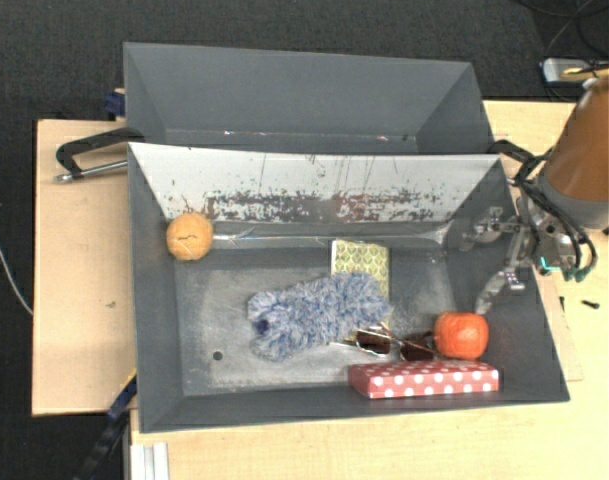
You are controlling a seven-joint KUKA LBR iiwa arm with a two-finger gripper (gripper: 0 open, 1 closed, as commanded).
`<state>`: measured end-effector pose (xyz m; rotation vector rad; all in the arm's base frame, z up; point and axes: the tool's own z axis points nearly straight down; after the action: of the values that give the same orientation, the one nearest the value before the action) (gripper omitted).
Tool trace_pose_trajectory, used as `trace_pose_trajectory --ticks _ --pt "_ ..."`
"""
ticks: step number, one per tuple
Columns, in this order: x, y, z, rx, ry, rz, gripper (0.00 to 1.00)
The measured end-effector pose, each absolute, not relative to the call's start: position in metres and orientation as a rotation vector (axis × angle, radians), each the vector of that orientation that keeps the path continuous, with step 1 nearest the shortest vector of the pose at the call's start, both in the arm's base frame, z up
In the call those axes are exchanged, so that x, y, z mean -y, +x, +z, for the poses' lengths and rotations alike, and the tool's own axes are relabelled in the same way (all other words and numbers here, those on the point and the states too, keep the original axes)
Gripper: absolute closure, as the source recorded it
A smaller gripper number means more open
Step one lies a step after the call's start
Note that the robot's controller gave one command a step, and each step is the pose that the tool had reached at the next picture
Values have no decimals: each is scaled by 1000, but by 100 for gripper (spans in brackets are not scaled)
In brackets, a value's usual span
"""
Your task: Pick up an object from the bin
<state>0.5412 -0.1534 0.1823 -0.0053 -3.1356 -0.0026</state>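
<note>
My gripper (488, 262) hangs over the bin's right side, close to the right wall, open with nothing between its fingers. An orange round fruit-like ball (461, 335) lies just below it toward the front, apart from the lower fingertip (492, 296). Dark sunglasses with reddish lenses (391, 344) lie to the left of the ball and touch it. A red box with white dots (424, 378) lies along the front wall beneath both.
A fluffy blue-grey cloth (314, 314) lies mid-bin, with a green patterned square pad (360, 259) behind it. A tan ball (189, 236) rests in the back left corner. The arm with its orange cover enters from the right over the rim.
</note>
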Motion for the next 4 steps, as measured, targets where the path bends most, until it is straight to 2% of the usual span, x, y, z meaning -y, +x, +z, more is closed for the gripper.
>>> trace_pose_trajectory --ticks 1,2,3,4 --pt "153 543 187 3144 -1 0 0" --pt "138 503 153 3090 585 -1 0" --pt "141 492 138 3079 629 -1 0" --pt "152 513 89 2968 1025 5 100"
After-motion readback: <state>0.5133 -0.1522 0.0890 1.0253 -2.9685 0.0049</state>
